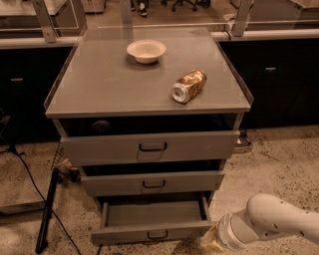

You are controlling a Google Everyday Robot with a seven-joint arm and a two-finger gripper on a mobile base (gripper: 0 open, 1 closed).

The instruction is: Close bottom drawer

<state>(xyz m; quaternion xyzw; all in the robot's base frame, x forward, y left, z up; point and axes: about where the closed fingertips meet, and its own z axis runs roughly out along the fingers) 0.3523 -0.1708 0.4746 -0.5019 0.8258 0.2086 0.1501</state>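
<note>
The bottom drawer (149,232) juts out beneath the desk's (109,87) front edge, not yet closed. The gripper (212,241) sits low beside the drawer's right front corner (its state I cannot tell). The whole push is left to do.

Robotics lab or office test space, not home. Speckled hard floor (284,154). Row of dark built-in cabinets (284,74) along far wall under pale ledge. Metal posts (45,20) with glazed panels above ledge; castor chair bases (182,5) beyond glass. Black stand leg (47,211) on floor, near left. Freestanding grey drawer cabinet (149,147) mid-floor, flat grey counter (99,89) on top. White robot arm (279,224) near right, tool (212,240) low by cabinet's near right corner.
</note>
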